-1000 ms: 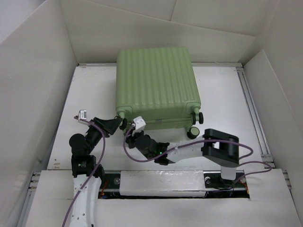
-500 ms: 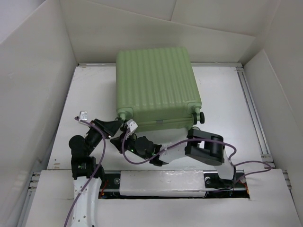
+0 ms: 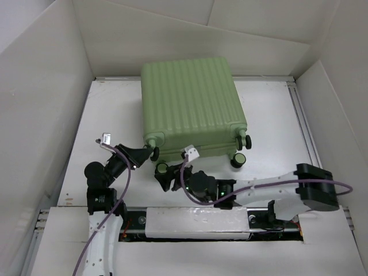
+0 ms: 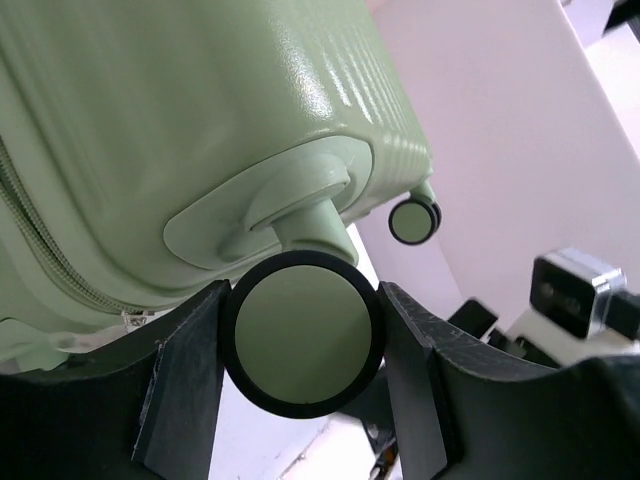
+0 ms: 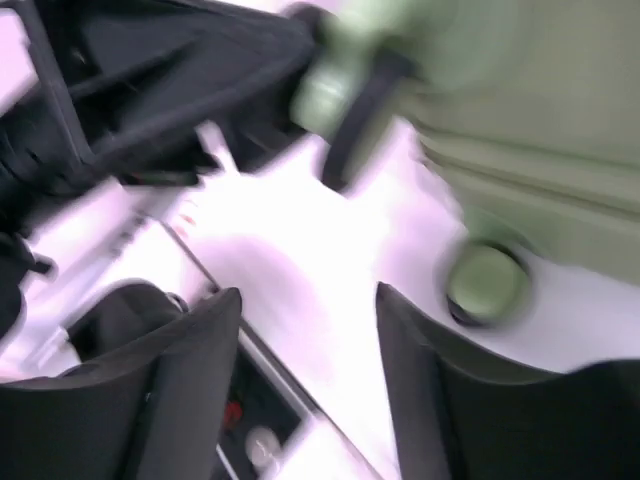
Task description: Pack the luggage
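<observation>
The luggage (image 3: pixel 190 100) is lying flat and shut in the upper middle of the desk (image 3: pixel 109 115), with its wheeled end toward the bottom of the frame. The left hand (image 3: pixel 150 153) is pinching the lower-left caster wheel (image 4: pixel 302 335), one finger on each side of its rim. The right hand (image 5: pixel 305 310) sits just below the case's near edge. It's spread open with nothing in it, and its wrist view is badly smeared.

My guess is the left is anchoring the case while the right lines up a new grab on the other lower-left wheel. To do that well:
- keep the left squeeze centred across the wheel's rim, because a caster swivels and will roll out of an off-centre pinch
- bring the right hand in low and slow toward that near edge, as the two hands are close together at lower left and could easily clip each other
- watch the second wheel (image 3: pixel 163 168), which is right next to the right hand

Compared with a second ago:
- the right hand was pressed shut and up against the case's near edge; it's now open and lower in the frame
- the right arm's elbow has swung out to the lower right
- the case has turned a touch, with its right-side wheels slightly further right
- the left hand hasn't let go of its wheel
</observation>
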Motion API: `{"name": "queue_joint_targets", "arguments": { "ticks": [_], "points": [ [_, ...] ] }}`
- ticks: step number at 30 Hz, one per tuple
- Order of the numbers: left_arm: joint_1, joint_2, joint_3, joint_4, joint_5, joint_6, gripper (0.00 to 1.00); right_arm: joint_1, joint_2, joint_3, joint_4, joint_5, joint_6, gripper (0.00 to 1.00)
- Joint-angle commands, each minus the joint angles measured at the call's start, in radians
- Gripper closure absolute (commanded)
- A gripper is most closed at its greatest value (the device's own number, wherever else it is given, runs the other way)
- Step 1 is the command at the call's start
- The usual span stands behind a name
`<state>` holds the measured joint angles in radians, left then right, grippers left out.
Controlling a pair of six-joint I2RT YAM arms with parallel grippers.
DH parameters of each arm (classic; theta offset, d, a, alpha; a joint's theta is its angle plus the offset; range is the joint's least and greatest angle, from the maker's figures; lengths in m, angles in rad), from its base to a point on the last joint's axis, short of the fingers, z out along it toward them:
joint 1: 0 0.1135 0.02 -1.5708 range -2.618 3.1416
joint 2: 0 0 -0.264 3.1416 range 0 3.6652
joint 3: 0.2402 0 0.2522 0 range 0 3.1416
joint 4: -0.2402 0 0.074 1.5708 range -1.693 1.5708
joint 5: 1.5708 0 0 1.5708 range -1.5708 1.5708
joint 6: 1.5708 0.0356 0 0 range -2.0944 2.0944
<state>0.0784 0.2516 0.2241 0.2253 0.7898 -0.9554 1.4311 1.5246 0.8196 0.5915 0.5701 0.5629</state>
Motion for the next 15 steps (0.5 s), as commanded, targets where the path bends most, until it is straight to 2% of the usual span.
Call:
{"name": "queue_joint_targets", "arguments": {
  "ticks": [1,3,4,6,7,8,11,12,14,15],
  "points": [
    [-0.017,0.070,0.026,0.250,0.051,-0.005,0.87,-0.021,-0.128,-0.028,-0.376,0.151,0.089,0.34],
    [-0.017,0.124,0.026,0.272,0.051,-0.014,0.79,-0.043,-0.187,0.016,-0.512,0.140,0.089,0.25],
    [-0.017,0.136,0.026,0.272,0.061,-0.014,0.65,-0.052,-0.199,0.030,-0.548,0.140,0.089,0.24],
    [-0.017,0.146,0.046,0.295,0.071,-0.014,0.52,-0.061,-0.231,0.074,-0.631,0.155,0.089,0.19],
    [-0.017,0.146,0.046,0.295,0.071,-0.014,0.47,-0.078,-0.231,0.088,-0.648,0.155,0.089,0.18],
    [-0.017,0.146,0.058,0.295,0.083,-0.014,0.36,-0.102,-0.242,0.104,-0.662,0.143,0.089,0.18],
    [-0.017,0.137,0.083,0.295,0.103,-0.003,0.23,-0.133,-0.218,0.174,-0.687,0.085,0.089,0.16],
    [-0.017,0.137,0.095,0.295,0.103,-0.003,0.00,-0.142,-0.199,0.197,-0.687,0.036,0.075,0.16],
    [-0.017,0.149,0.139,0.213,0.088,0.045,0.00,-0.143,-0.129,0.280,-0.687,-0.008,0.045,0.14],
    [-0.017,0.149,0.177,0.039,0.016,0.148,0.00,-0.133,-0.104,0.306,-0.687,-0.025,0.029,0.14]
  ]
}}
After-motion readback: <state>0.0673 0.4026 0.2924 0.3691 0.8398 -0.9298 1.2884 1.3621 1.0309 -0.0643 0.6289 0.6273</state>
